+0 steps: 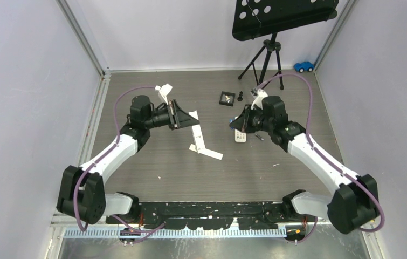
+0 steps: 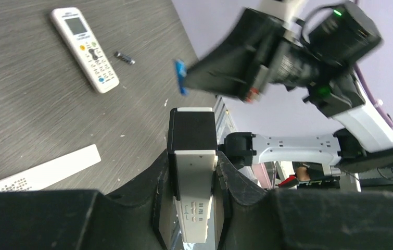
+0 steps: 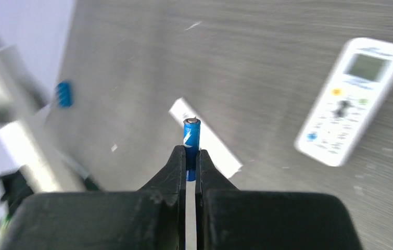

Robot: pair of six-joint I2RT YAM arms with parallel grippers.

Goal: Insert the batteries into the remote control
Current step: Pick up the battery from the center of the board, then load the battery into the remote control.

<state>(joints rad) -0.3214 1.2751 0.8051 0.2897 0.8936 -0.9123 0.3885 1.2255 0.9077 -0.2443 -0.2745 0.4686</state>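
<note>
My left gripper (image 2: 193, 162) is shut on a white remote (image 2: 195, 182) with a black far end and holds it above the table; it also shows in the top view (image 1: 177, 114). My right gripper (image 3: 191, 156) is shut on a blue battery (image 3: 191, 136) that sticks out past the fingertips. In the top view the right gripper (image 1: 235, 123) hangs to the right of the left one, apart from it. A second white remote (image 1: 240, 135) lies face up on the table under the right gripper. A small dark battery (image 2: 124, 58) lies beside that remote (image 2: 85, 49).
A long white strip (image 1: 207, 151) lies on the table between the arms. A small black tray (image 1: 227, 97) sits behind the right gripper. A tripod (image 1: 266, 59) with a black perforated plate stands at the back. A blue toy car (image 1: 304, 66) sits in the back right corner.
</note>
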